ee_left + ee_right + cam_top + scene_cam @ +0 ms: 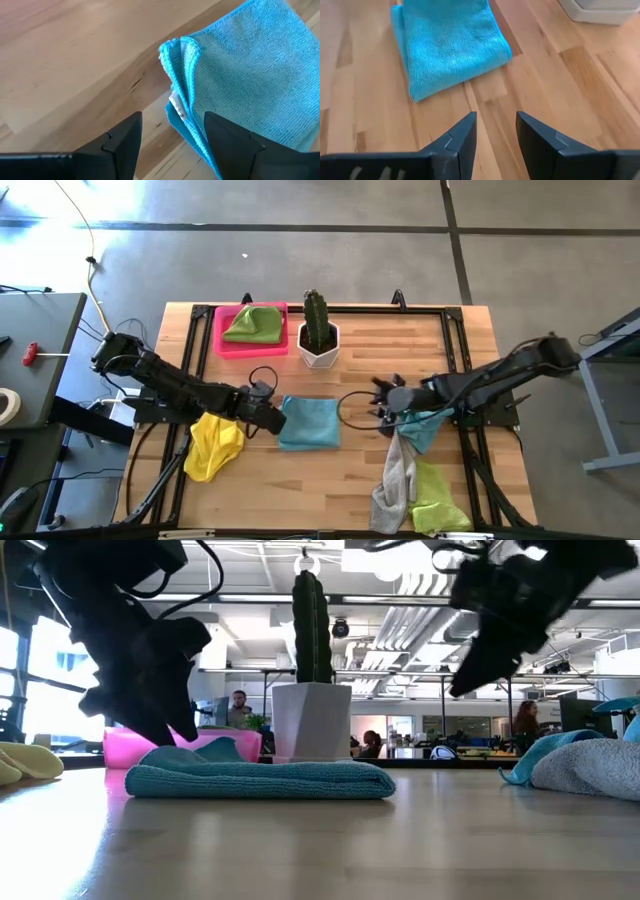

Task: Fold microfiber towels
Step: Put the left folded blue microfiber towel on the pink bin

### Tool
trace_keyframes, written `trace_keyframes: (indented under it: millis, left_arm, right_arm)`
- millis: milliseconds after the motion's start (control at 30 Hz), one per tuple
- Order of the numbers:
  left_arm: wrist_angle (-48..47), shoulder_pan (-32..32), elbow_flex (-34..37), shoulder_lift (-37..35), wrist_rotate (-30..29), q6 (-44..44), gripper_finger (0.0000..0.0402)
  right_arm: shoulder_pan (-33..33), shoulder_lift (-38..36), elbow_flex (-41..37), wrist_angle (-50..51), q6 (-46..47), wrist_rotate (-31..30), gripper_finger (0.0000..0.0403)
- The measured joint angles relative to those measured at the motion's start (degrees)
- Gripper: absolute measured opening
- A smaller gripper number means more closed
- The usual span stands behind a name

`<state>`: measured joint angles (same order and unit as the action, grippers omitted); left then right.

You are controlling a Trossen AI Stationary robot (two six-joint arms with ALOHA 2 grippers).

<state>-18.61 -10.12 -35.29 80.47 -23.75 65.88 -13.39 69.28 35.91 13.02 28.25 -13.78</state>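
Wooden slats form the table [350, 480], and six cloths are countable from above. Nearest the front edge lie one grey towel [392, 480] and one lime green towel [437, 498], bunched together at the right. One yellow towel [213, 444] is crumpled at the left. Mid-table, one folded light blue towel [309, 423] lies flat; a second light blue towel [422, 428] is heaped beneath the right arm. Farther back, another lime green towel [254, 324] sits in a pink tray [228, 344], beside one potted cactus [318, 332].

Reaching in low, the left gripper [170, 137] has its fingers spread at the folded towel's edge, gripping nothing. Opposite, the right gripper [495, 131] hovers over bare wood, fingers parted and empty. A small white tag [176, 104] shows in the fold; its writing is unreadable.
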Motion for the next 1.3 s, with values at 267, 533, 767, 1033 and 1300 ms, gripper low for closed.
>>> trace_keyframes:
  millis: [267, 533, 767, 1033, 1300]
  left_arm:
    - [0.66, -1.32, 0.04, 0.7, 0.04, 3.68, 0.0206]
    - [1.35, -1.79, 0.0, 1.6, -0.64, 5.97, 0.0206]
    - [5.06, -2.1, 0.0, 5.79, 2.44, 6.17, 0.0206]
    - [7.51, -2.06, -0.04, 8.55, 2.56, 6.92, 0.0205]
    - [10.94, -2.0, -0.01, 8.77, 3.7, 7.02, 0.0205]
  right_arm:
    - [-2.69, -12.0, -15.19, -13.54, -0.1, -1.8, 0.0128]
    - [-4.8, -20.86, -22.54, -17.89, -5.06, -2.77, 0.0128]
    - [-4.78, -28.22, -26.86, -18.43, -5.82, -5.79, 0.0128]
    - [-4.78, -30.4, -27.5, -13.25, 1.68, -3.23, 0.0128]
    - [-4.77, -30.38, -27.5, -10.94, 11.82, -1.49, 0.0128]
